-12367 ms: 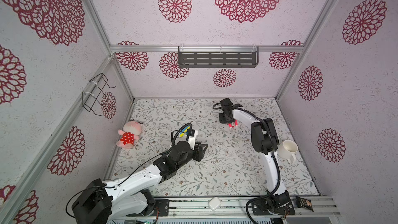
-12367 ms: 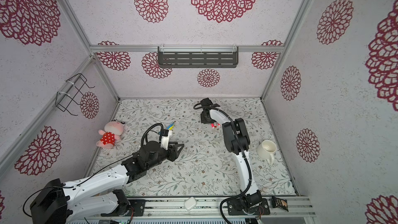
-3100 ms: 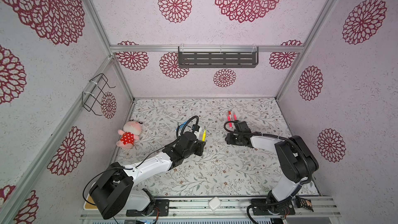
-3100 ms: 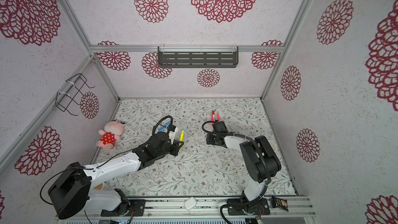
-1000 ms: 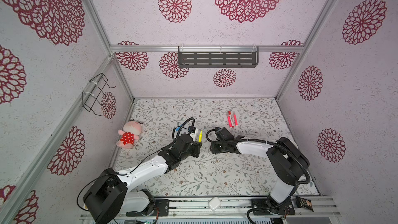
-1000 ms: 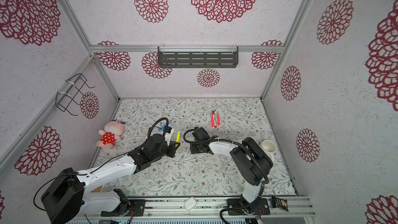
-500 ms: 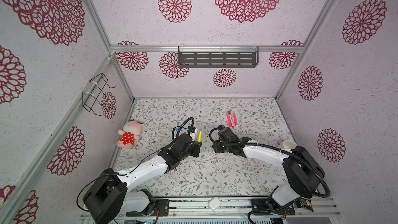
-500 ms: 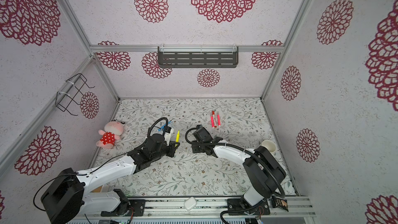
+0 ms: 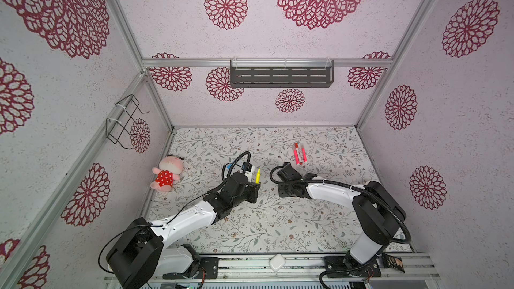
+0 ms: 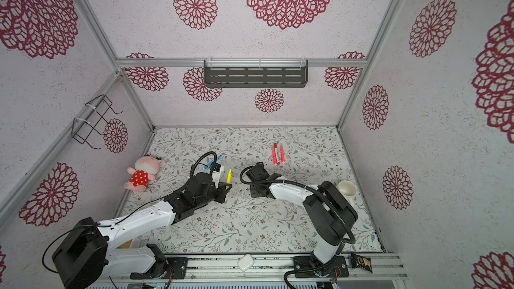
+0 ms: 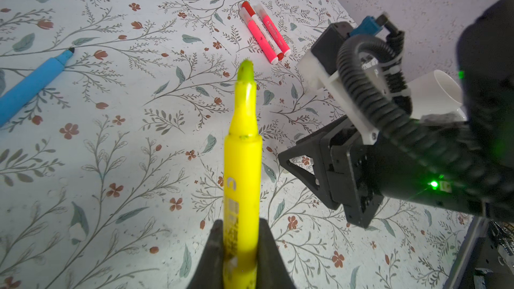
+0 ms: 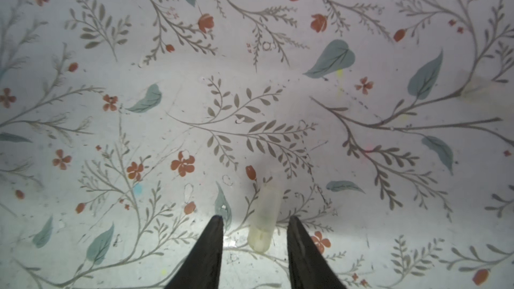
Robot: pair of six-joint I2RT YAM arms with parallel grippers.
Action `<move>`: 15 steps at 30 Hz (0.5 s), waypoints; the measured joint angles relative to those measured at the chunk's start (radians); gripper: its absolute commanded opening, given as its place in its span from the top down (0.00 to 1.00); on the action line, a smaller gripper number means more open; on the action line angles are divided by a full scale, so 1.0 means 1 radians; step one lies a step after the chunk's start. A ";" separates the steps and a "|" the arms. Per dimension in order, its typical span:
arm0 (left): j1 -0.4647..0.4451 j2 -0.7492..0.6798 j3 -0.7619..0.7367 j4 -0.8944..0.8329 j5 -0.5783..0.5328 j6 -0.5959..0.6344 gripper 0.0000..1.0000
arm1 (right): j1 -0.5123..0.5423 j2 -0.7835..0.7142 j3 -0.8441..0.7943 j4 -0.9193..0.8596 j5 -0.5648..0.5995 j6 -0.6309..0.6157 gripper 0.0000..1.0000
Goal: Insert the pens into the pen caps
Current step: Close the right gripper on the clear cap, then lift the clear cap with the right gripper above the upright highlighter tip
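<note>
The left end effector [image 11: 240, 221] clamps yellow pen [image 11: 242, 148]; right end effector [image 12: 255, 218] gapes astride faint cap [image 12: 266, 212].

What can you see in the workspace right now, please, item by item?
yellow pen: one, yellow, uncapped, held.
blue pen: one, blue, uncapped, lying on the table.
pink and red pens: three, capped, side by side, far side.
cap: one, clear whitish, on the table.
mug: one, white, right edge.
plush toy: one, pink, left edge.
shelf: one, dark grey, back wall.
wire rack: one, black, left wall.
case: one, white, front rail.
left pincer: black, shut on the yellow pen.
right pincer: black, open astride the cap.
</note>
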 measured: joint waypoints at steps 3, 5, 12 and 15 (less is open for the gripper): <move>0.000 -0.001 0.000 -0.001 0.000 0.000 1.00 | 0.000 0.026 0.010 0.000 0.002 0.000 0.60; 0.000 -0.007 -0.002 -0.002 0.000 0.000 1.00 | 0.000 0.040 0.018 0.000 0.002 0.000 0.61; 0.000 -0.017 -0.007 -0.003 -0.001 0.000 1.00 | 0.000 0.078 0.030 0.003 0.000 0.000 0.67; 0.000 -0.019 -0.007 -0.004 -0.001 0.000 1.00 | 0.000 0.079 0.030 0.005 -0.002 0.000 0.71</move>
